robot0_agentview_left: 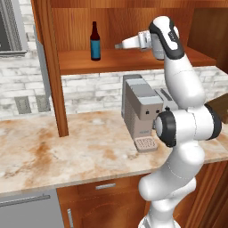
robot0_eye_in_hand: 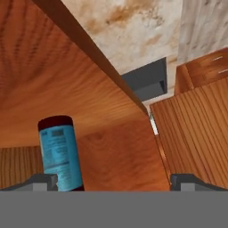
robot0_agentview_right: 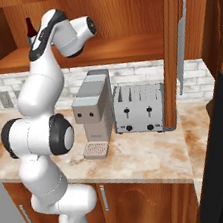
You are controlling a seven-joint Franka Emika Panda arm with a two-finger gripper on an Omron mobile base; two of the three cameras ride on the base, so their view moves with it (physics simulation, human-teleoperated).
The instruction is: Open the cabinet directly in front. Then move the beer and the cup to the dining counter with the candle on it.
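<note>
The cabinet (robot0_agentview_left: pixel 133 62) stands open, its doors swung out to both sides, and its wooden shelf is bare on the right. On the left part of the shelf the beer (robot0_agentview_left: pixel 95 42) stands upright, a dark bottle with a blue label. My gripper (robot0_agentview_left: pixel 119 46) hovers above the shelf, a short way to the right of the bottle and pointing at it. In the hand view the gripper (robot0_eye_in_hand: pixel 114 181) is open, and the beer (robot0_eye_in_hand: pixel 60 156) rises close by the left fingertip, not gripped. From the right base the beer (robot0_agentview_right: pixel 30 27) peeks out behind my arm. The cup, the dining counter and the candle are out of view.
A grey coffee machine (robot0_agentview_left: pixel 140 111) and a toaster (robot0_agentview_right: pixel 138 107) stand on the marble wall countertop (robot0_agentview_left: pixel 67 147) under the shelf. The opened door (robot0_agentview_right: pixel 175 48) with its silver handle juts out at the right. A grey appliance front (robot0_agentview_left: pixel 26 209) sits below the counter.
</note>
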